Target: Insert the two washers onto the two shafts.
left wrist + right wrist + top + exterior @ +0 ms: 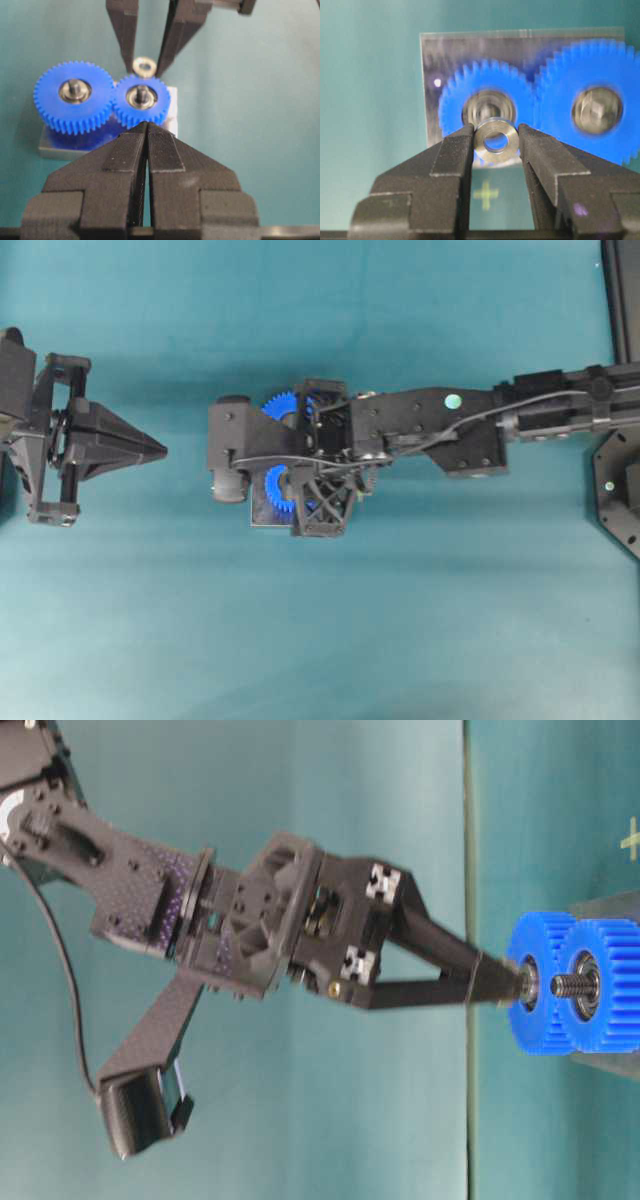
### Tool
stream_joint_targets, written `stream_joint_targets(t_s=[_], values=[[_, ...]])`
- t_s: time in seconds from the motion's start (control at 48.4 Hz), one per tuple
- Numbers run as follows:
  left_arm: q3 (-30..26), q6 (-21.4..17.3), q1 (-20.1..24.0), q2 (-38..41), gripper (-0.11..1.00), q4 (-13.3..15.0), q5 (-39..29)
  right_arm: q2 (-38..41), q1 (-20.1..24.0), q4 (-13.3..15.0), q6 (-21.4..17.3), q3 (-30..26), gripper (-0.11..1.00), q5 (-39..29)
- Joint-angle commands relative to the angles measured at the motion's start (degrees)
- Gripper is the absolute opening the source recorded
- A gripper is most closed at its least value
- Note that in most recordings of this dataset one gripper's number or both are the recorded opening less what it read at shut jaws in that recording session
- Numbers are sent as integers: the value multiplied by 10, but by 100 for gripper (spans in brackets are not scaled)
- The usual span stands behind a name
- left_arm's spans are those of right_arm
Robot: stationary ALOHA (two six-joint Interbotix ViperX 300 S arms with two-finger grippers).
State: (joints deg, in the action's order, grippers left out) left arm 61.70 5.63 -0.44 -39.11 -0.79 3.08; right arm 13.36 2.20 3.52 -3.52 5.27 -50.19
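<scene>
1. Blue plastic gears, two of them meshed side by side, sat on a metal plate (435,50) resting on the teal table (400,620).
2. Small gear (487,107) and large gear (592,107) each carried a metal bearing at the hub; in the left wrist view the same pair appeared as small gear (141,100) and large gear (74,96).
3. Shaft (141,93) stood up through the small gear's hub; its threaded end (568,985) was visible in the table-level view.
4. Right gripper (496,140) was clamped on the washer (496,140), one finger pressing each side of the ring, with the bore facing the wrist camera.
5. Washer (145,66), seen from the left wrist camera, hung between the right fingers (125,30) just past the small gear, close to the shaft but not threaded on it.
6. Table-level view showed the right gripper (500,985) pointing down with its tips at the gear hub; whether the washer touched the shaft could not be determined there.
7. Overhead view showed the right gripper (315,465) extended over the gears (278,490), covering most of them.
8. Left gripper (146,137) was clenched with nothing between its pads, the tips meeting, and was aimed at the gears from well away from the plate.
9. Overhead, the left gripper (160,451) stood well apart from the assembly at the left of the table.
</scene>
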Motion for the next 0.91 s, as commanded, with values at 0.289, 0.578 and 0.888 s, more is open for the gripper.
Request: stream_joint_targets(t_s=[0.289,0.578,0.888], values=[[-5,1,-1,-4,0,-2,6,12,1,1,11,-13,32,0],[-5,2,-1,-4,0,-2,6,21,-2,3,14,-12,32,1],[-5,2,-1,-4,0,-2,6,25,-8,2,20,-11,32,-3]])
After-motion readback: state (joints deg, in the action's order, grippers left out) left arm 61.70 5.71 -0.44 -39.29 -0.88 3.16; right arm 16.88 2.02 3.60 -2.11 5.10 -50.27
